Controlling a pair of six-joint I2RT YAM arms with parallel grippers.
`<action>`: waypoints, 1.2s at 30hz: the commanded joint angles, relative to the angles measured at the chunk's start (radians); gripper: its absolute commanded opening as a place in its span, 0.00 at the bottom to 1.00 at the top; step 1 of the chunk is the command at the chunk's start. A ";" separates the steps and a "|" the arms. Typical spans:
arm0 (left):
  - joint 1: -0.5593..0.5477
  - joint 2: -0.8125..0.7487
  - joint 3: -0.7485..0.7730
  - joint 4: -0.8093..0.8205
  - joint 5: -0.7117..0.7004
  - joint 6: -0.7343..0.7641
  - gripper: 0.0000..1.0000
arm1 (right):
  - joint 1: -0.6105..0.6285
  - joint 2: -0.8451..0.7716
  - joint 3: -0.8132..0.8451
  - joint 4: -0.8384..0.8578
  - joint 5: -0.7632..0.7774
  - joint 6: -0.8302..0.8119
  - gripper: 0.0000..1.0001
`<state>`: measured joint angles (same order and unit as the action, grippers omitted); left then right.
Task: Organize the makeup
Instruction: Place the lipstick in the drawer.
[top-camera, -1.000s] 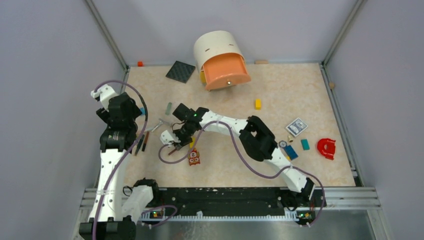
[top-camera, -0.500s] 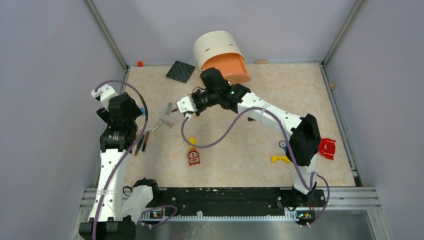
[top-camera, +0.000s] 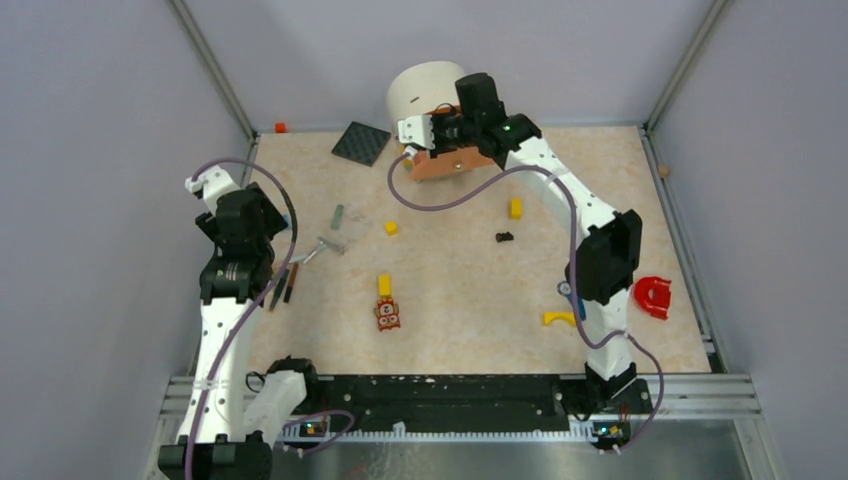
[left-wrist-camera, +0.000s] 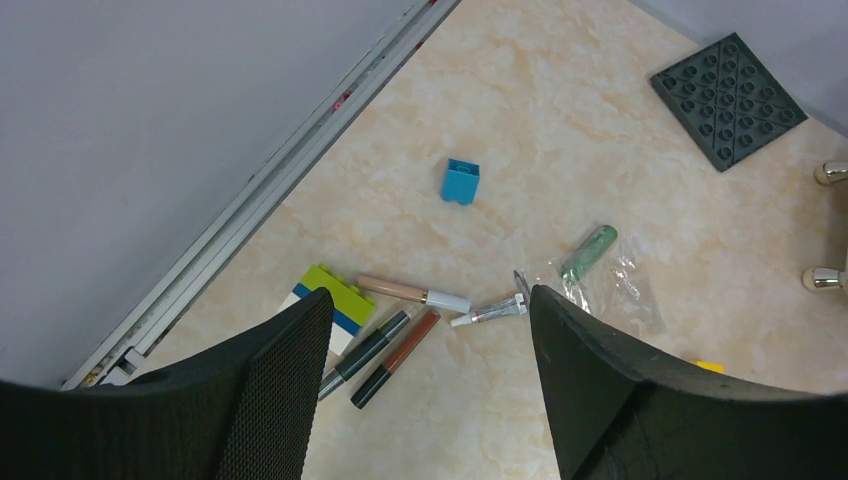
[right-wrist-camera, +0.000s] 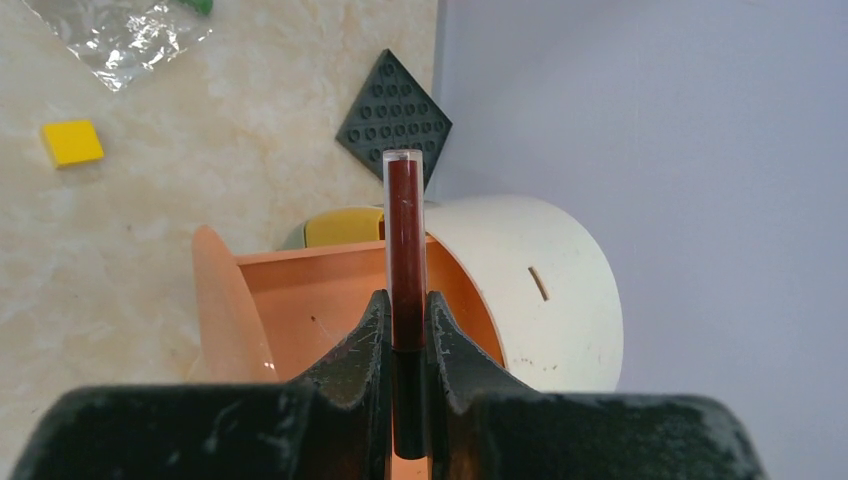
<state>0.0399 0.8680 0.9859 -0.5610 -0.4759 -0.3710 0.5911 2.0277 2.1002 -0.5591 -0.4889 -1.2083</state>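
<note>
Clamping my right gripper (right-wrist-camera: 407, 300) tight on the dark red stick (right-wrist-camera: 404, 200), I have carried it from mid-table to over the orange drawer (right-wrist-camera: 300, 300), while my left gripper (left-wrist-camera: 430, 293) stays parted above the pencils (left-wrist-camera: 395, 343) near the left edge.

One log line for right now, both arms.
right gripper: shut on red stick | at orange drawer | left gripper: open above makeup sticks

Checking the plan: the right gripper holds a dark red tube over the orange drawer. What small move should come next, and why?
Probably lower the right gripper a little toward the drawer, then open it. Its jaws are shut on the dark red tube, which appears to hang over the open orange drawer and is not yet inside.
</note>
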 joint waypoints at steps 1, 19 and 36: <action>0.005 -0.014 0.001 0.054 0.019 0.013 0.78 | -0.031 0.071 0.125 -0.077 0.003 -0.044 0.00; 0.005 -0.015 -0.001 0.059 0.032 0.020 0.78 | -0.115 0.065 0.060 0.003 0.071 -0.023 0.39; 0.006 -0.015 -0.004 0.062 0.040 0.024 0.78 | -0.102 -0.149 -0.009 0.235 -0.063 0.286 0.43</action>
<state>0.0399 0.8680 0.9855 -0.5449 -0.4377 -0.3622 0.4774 2.0354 2.0983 -0.4492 -0.4267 -1.0916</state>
